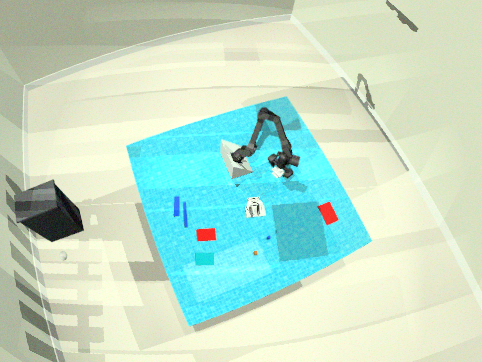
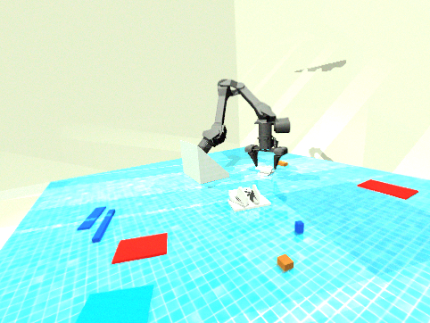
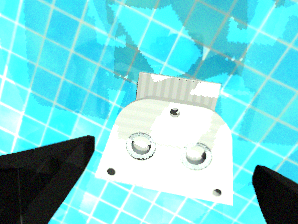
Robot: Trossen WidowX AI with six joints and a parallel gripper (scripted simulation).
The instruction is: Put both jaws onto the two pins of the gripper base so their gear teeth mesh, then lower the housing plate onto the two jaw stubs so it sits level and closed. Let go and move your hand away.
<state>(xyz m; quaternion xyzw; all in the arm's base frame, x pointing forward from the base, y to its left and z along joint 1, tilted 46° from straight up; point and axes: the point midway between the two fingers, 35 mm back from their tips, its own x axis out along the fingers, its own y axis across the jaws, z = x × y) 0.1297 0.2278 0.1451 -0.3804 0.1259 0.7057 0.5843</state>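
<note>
The white housing plate (image 1: 277,172) (image 2: 267,171) (image 3: 175,130) lies on the blue tiled mat. In the wrist view it shows two round holes, three small holes and a ribbed strip at its far edge. My gripper (image 1: 281,167) (image 2: 266,168) (image 3: 170,157) is open, low over the plate, with one finger on either side and nothing held. The white gripper base (image 1: 256,215) (image 2: 263,204) lies apart, nearer the middle of the mat. Two pale jaws (image 2: 241,197) (image 2: 255,195) stand on it, side by side. Whether their teeth mesh is too small to tell.
A pale wedge (image 1: 236,165) (image 2: 192,162) stands at the arm's foot. Red rectangles (image 1: 206,234) (image 2: 387,189), blue bars (image 1: 176,206) (image 2: 103,225), a blue block (image 2: 299,227) and an orange block (image 2: 285,262) lie around the base. Another orange piece (image 2: 283,163) lies behind the gripper.
</note>
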